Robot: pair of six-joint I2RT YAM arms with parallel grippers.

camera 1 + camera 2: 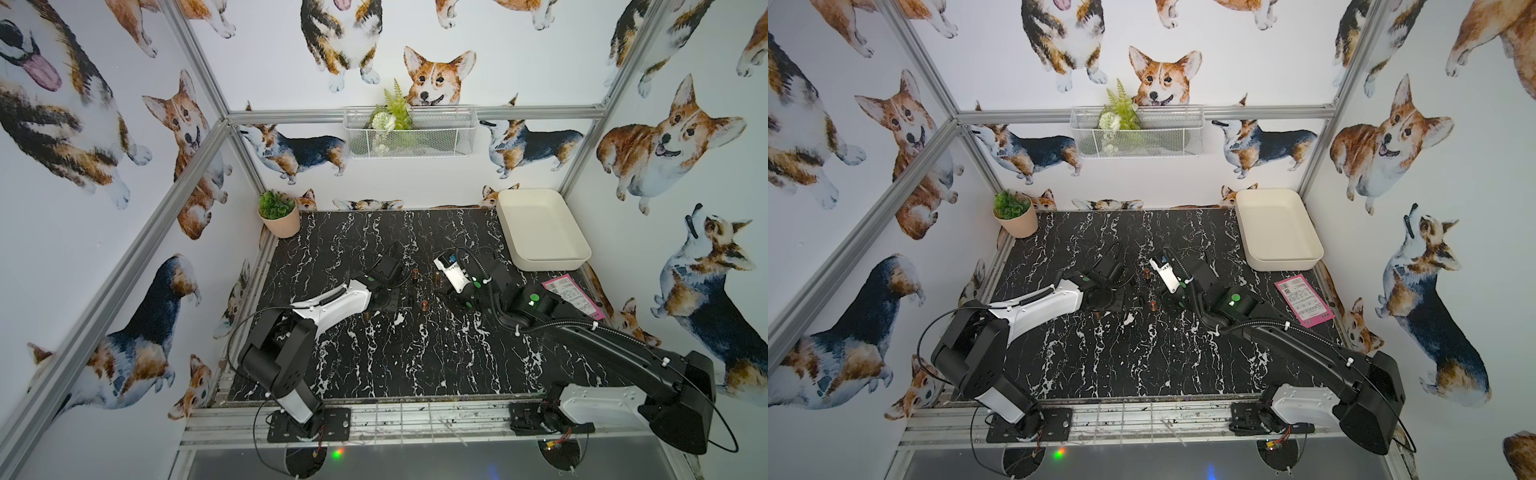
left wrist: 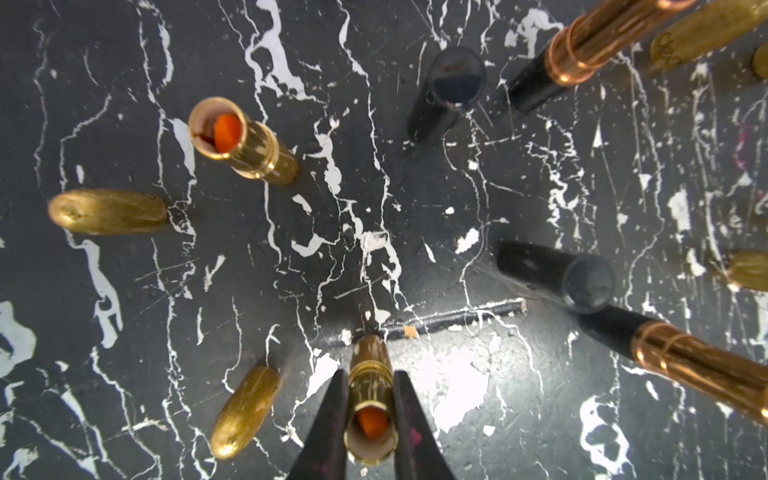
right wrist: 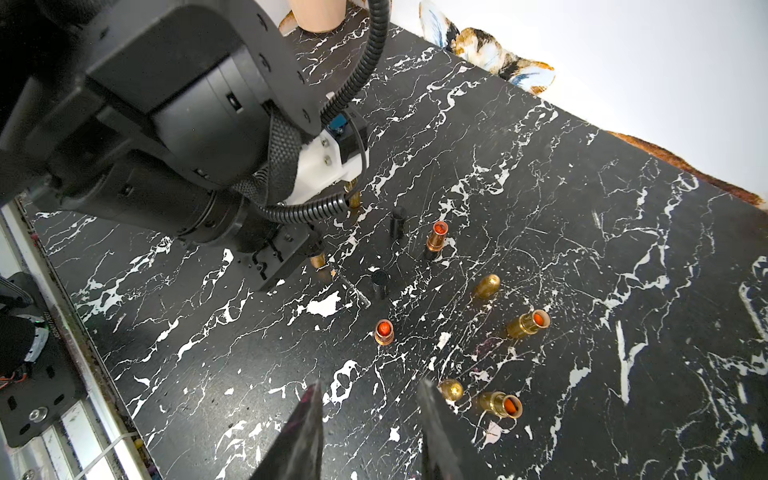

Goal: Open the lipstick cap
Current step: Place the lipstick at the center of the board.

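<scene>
Gold and uncapped, the lipstick tube (image 2: pixel 368 353) is standing upright on the bench (image 2: pixel 415 199). My left gripper (image 2: pixel 370 376) is pinching it tight around the barrel, with the orange stick showing at the mouth. My right gripper (image 3: pixel 370 384) is hovering partly spread above the bench, gripping nothing. A gold cap (image 2: pixel 245 411) is sitting just beside the tube. I am judging the cap-pulling step done. Next I am needing to loosen my left gripper gently, without tipping the tube.
</scene>
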